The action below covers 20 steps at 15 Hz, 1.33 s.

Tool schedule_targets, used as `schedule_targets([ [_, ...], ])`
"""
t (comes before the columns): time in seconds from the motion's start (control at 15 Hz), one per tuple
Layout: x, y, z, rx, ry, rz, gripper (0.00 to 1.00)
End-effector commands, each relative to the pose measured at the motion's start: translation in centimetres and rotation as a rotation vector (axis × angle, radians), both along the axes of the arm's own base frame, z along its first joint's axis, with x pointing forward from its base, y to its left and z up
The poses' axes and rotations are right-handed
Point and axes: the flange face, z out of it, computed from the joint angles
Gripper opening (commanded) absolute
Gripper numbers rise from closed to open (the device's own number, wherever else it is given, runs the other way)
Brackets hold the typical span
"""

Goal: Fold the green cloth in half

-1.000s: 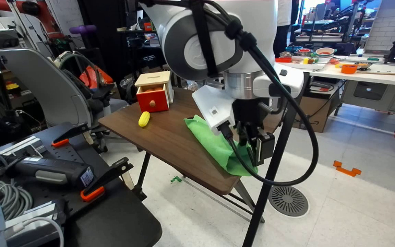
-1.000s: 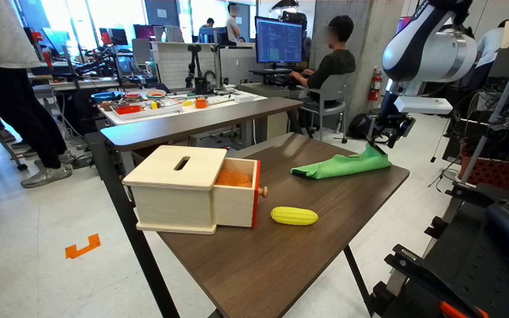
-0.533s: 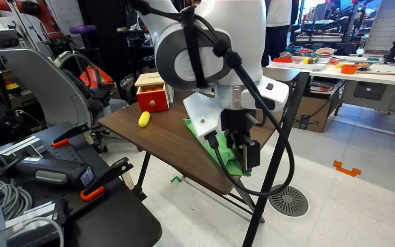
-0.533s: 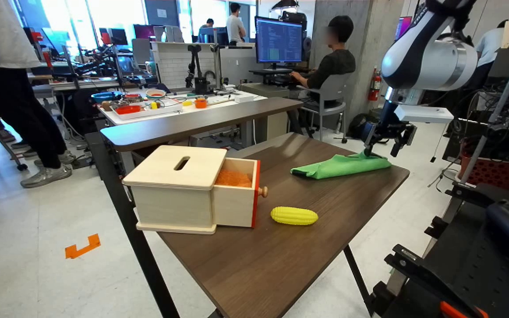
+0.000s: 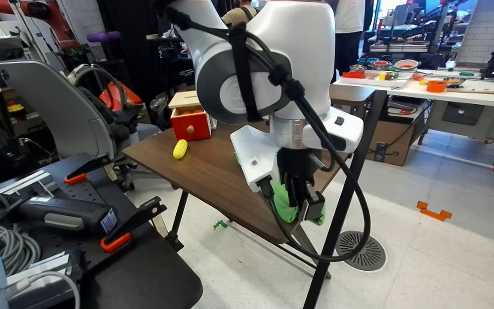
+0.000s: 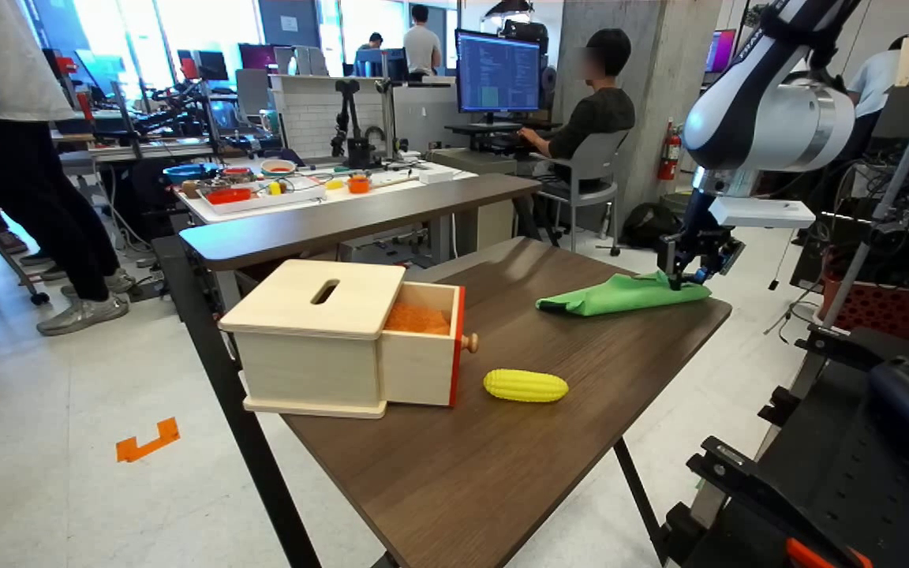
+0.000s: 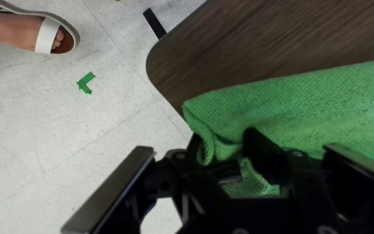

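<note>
The green cloth [image 6: 612, 298] lies as a long, rumpled strip along the edge of the brown table, near its corner. Its far end shows a dark underside. In an exterior view the arm hides most of the cloth [image 5: 283, 203]. My gripper [image 6: 687, 282] is down at the cloth's end by the table corner; it also shows in an exterior view [image 5: 302, 211]. In the wrist view the fingers [image 7: 222, 143] stand part-way closed, with a bunched fold of the cloth [image 7: 320, 100] between them. Some cloth hangs past the table edge there.
The brown table [image 6: 502, 465] has a rounded corner close to the gripper. A wooden box [image 6: 308, 359] with an open red-fronted drawer [image 5: 190, 126] and yellow corn [image 6: 525, 385] stand farther along. A person's sandaled foot [image 7: 15, 31] is on the floor nearby.
A raised peak of cloth at the gripper has gone down. The fingers, wider apart half a second ago, are closing on the cloth. The cloth has slid slightly toward the table corner.
</note>
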Motion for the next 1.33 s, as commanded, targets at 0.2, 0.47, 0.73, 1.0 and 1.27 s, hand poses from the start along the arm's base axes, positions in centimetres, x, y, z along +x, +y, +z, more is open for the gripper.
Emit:
schedule_targets([
  [0.2,0.4,-0.2,0.7,-0.005,-0.021,-0.013,0.01],
  [0.47,1.1,0.3,4.0,0.002,-0.054,-0.016,0.03],
  [0.73,2.9,2.0,8.4,0.009,-0.116,0.014,0.03],
  [1.0,4.9,6.0,11.1,0.023,-0.173,0.075,0.03],
  [1.27,6.3,11.3,11.3,0.036,-0.187,0.170,0.03],
])
